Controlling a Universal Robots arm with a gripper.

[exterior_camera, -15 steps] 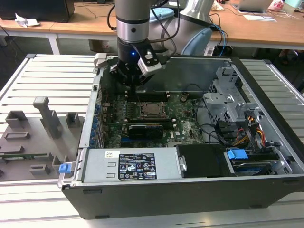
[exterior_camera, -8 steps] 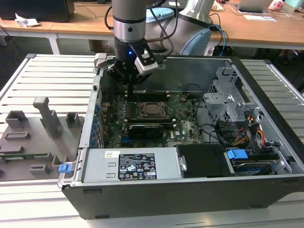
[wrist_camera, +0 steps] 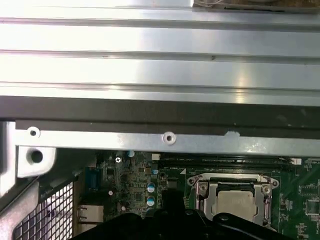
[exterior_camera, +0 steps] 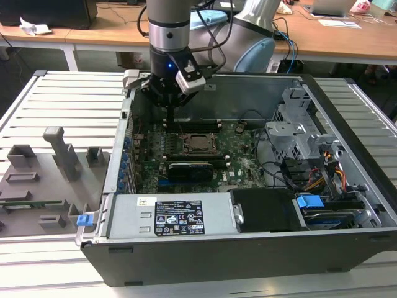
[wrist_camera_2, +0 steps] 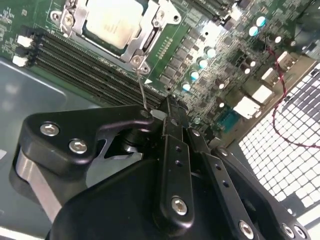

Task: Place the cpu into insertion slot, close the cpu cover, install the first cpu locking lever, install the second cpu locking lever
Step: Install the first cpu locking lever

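The cpu (wrist_camera_2: 111,21) already sits in the insertion slot (wrist_camera_2: 75,25) at the upper left of the second wrist view, with the cpu cover (wrist_camera_2: 134,46) down over it. The gripper (wrist_camera_2: 167,107), fingers pinched narrow on a thin wire lever (wrist_camera_2: 142,87), appears to be working a locking lever.

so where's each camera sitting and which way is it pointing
Exterior view: off the arm, looking down into the open computer case, with the arm and gripper over the motherboard.
Second wrist view: on the arm, looking past the gripper at the cpu under the cpu cover.
First wrist view: on the arm, facing the case wall, the gripper's dark body along one edge.
Both wrist views share the cpu in its socket.
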